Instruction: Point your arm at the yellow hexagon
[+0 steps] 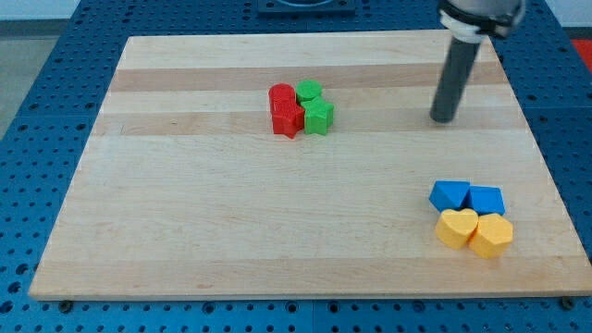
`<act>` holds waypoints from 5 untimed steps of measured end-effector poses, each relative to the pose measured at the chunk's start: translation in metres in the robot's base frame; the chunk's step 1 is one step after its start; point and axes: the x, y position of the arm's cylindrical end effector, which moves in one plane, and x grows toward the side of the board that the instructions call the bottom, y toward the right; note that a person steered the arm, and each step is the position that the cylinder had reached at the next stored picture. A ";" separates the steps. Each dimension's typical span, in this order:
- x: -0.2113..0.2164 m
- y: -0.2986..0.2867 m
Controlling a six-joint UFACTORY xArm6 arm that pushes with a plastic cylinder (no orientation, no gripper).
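Observation:
The yellow hexagon [491, 235] lies near the view's bottom right corner of the wooden board [231, 222]. It touches a yellow heart-shaped block [456, 227] on its left. Two blue blocks [450, 195] [487, 199] sit just above the yellow pair. My tip [443, 119] stands on the board at the view's upper right, well above the yellow hexagon and a little to its left, touching no block.
A cluster of two red blocks [286, 110] and two green blocks [315, 104] sits at the view's upper middle. The board rests on a blue perforated table [37, 139].

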 end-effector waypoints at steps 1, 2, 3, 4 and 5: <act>0.033 0.031; 0.075 0.060; 0.114 0.075; 0.148 0.076; 0.167 0.075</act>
